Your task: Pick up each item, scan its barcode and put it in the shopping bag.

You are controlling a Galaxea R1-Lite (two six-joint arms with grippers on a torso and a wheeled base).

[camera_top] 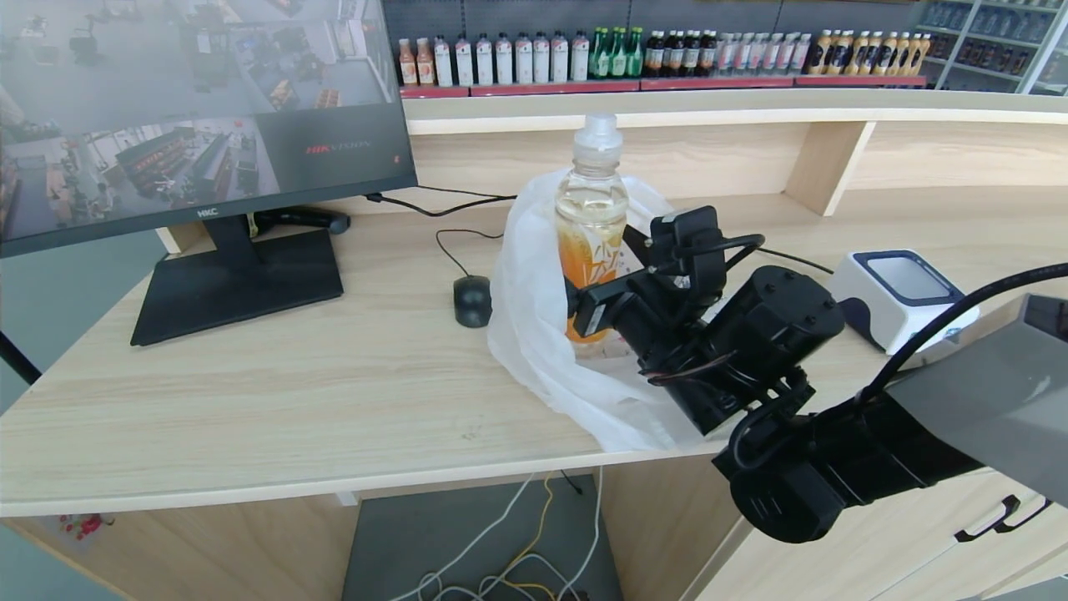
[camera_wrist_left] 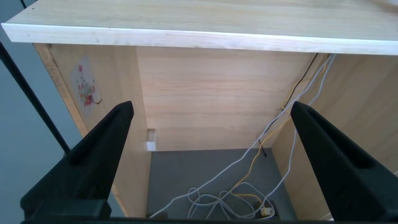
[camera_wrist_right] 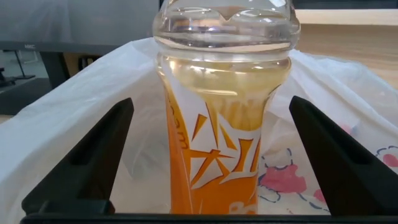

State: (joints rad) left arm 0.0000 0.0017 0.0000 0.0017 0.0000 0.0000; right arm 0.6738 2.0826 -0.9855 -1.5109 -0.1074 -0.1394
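A clear bottle (camera_top: 592,225) with an orange label and pale drink stands upright inside the crumpled white shopping bag (camera_top: 534,334) on the wooden desk (camera_top: 292,392). My right gripper (camera_top: 605,284) is at the bottle's lower half, coming in from the right. In the right wrist view the bottle (camera_wrist_right: 224,124) stands between the fingers of the right gripper (camera_wrist_right: 211,106), which are spread wide and clear of it, with the bag (camera_wrist_right: 74,143) behind. My left gripper (camera_wrist_left: 211,109) is held open in front of the desk, above the height of its top, holding nothing.
A white barcode scanner (camera_top: 897,296) sits right of the bag. A monitor (camera_top: 192,108) on a black stand fills the desk's left, with a black mouse (camera_top: 472,300) beside the bag. Loose cables (camera_wrist_left: 249,180) lie on the floor under the desk.
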